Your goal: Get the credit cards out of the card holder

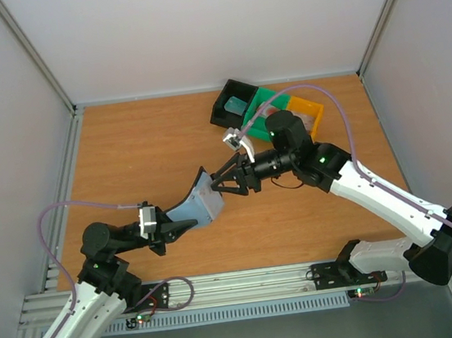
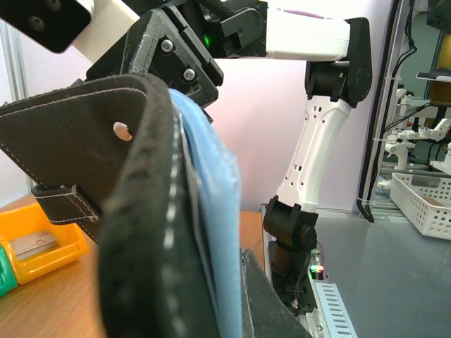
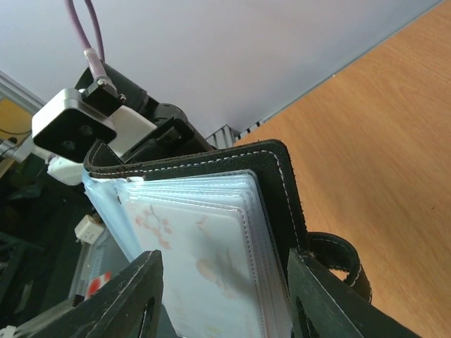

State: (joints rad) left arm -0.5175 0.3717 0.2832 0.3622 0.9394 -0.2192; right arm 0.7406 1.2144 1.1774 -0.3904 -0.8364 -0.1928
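Card holder [image 1: 201, 201] clamped in left pincer [image 1: 180, 228]; right pincer [image 1: 216, 185] straddles it.

Card holder [image 1: 200, 203], seemingly aloft, over wooden table [image 1: 126, 165]

Trays [image 1: 258, 97] behind card holder [image 1: 200, 203]

Left gripper [image 1: 185, 226] pinched tight; right gripper [image 1: 216, 186] splayed
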